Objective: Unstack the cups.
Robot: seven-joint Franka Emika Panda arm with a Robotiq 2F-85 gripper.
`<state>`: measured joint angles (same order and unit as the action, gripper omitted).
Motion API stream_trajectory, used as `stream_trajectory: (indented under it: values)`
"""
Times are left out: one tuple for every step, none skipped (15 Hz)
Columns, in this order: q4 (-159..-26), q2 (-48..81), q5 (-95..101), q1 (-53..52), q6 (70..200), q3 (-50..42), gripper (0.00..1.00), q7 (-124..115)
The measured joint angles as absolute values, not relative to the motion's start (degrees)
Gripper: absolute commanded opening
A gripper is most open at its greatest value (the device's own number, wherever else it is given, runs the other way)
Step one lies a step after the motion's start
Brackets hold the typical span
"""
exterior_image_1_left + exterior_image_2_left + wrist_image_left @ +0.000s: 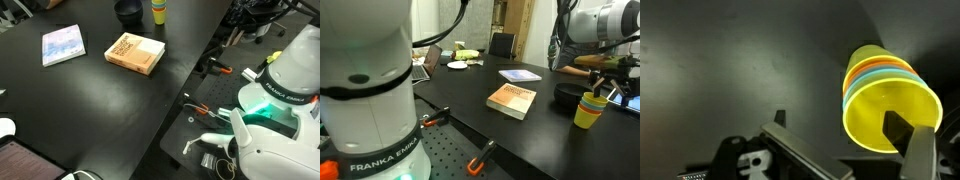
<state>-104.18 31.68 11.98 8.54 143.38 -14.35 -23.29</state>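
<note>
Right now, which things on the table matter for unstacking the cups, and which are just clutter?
Job:
- cup stack, with yellow, orange and light blue cups nested together
- hand, close above the stack

Lying about:
- dark bowl, right beside the stack
- tan book, mid-table
- blue booklet, apart from the book

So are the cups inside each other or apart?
Inside each other. In the wrist view the cups show yellow, orange and blue rims packed into one stack, and none stands apart.
</note>
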Motion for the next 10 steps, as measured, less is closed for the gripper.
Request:
stream_trajectory:
  values:
    - [-104.04,31.84,11.96,8.37,143.38,-14.35,0.74,-23.46]
    - [-103.95,31.92,11.94,8.23,143.38,-14.35,0.68,-23.52]
    - [-103.93,31.94,11.94,8.13,143.38,-14.35,0.58,-23.54]
    - [-103.93,31.94,11.93,8.08,143.38,-14.35,0.51,-23.56]
    - [-103.93,31.94,11.91,8.08,143.37,-14.35,0.42,-23.57]
    - [-103.93,31.96,11.91,8.08,143.37,-14.38,0.35,-23.58]
    - [-103.93,32.01,11.9,8.08,143.36,-14.43,0.29,-23.6]
    - [-103.93,32.09,11.85,8.08,143.36,-14.48,0.2,-23.61]
    - [-103.94,32.19,11.73,8.08,143.36,-14.51,0.13,-23.63]
    - [-103.96,32.29,11.56,8.08,143.36,-14.52,0.05,-23.63]
